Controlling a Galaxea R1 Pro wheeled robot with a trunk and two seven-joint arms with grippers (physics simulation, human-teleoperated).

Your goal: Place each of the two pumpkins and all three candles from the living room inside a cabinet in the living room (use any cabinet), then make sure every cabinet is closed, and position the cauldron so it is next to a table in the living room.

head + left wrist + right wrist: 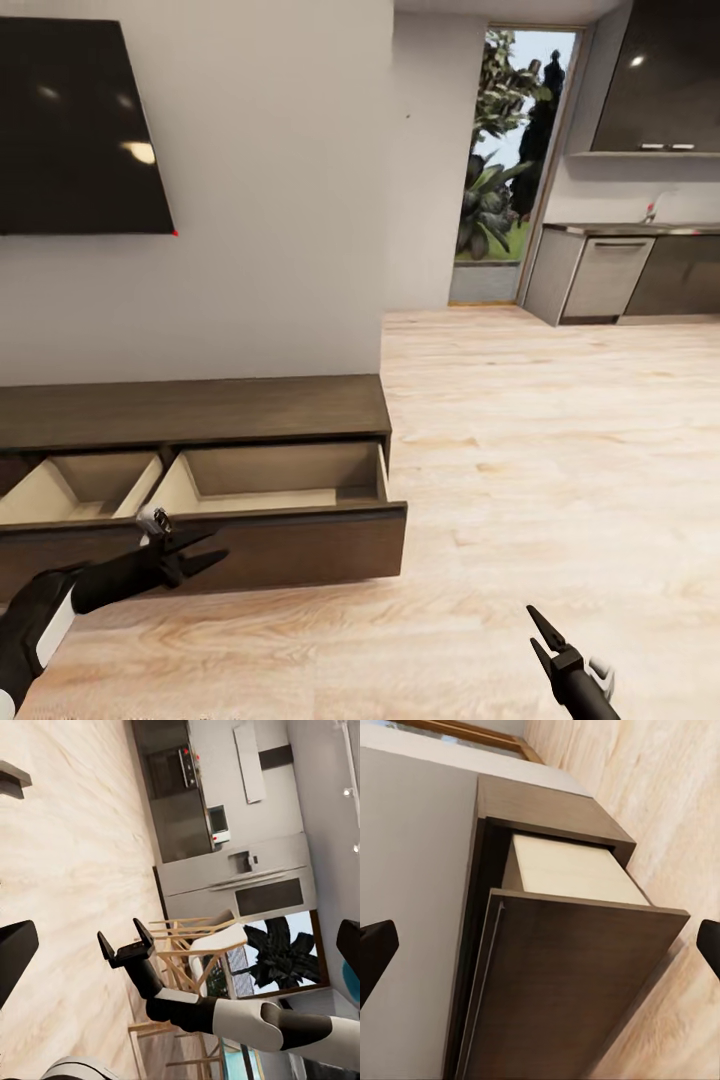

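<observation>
A pale wood-plank floor (560, 450) carries the low dark-brown cabinet (200, 410), both pull-out fronts standing open.

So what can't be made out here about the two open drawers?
- Left drawer: head view's edge cuts off its far end.
- Right drawer: its own front panel hides the floor nearest the robot, in the head and right wrist views.
- Left hand overlaps that panel.

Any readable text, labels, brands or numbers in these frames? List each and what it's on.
None readable.
TV screen: black, reflections only, no logo seen.
Cabinet and its pulled-out drawer front: plain wood grain, no label.
Kitchen appliances in the left wrist view: small red and dark marks, too small to read as text.
Left hand and right hand: no markings visible.
</observation>
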